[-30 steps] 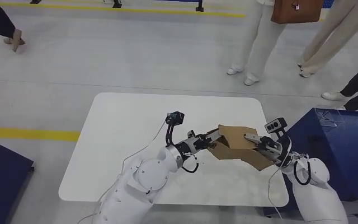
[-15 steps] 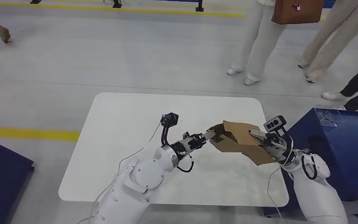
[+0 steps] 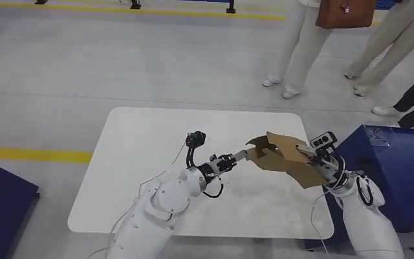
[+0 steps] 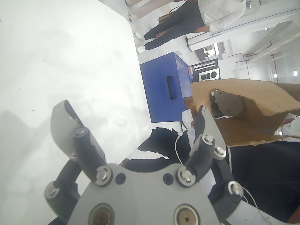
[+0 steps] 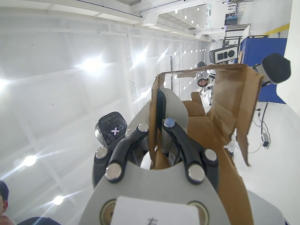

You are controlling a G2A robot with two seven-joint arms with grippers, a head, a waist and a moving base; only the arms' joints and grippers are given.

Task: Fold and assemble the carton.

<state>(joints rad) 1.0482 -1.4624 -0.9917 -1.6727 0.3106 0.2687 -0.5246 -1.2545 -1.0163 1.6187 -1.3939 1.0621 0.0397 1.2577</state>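
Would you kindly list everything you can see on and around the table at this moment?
carton: one, brown, partly folded, held over the table's right part.
table: one, white, in front of the robot.
cabinet: one, blue, on the floor by the table's right edge.
floor stripes: two, yellow, one left of the table, one far beyond it.
left gripper: one, grey and black, fingers open, at the carton's left flap.
right gripper: one, grey and black, fingers shut on a carton wall.

surface: white table (image 3: 142, 149) | corners: rounded | standing on: grey floor (image 3: 129, 58)
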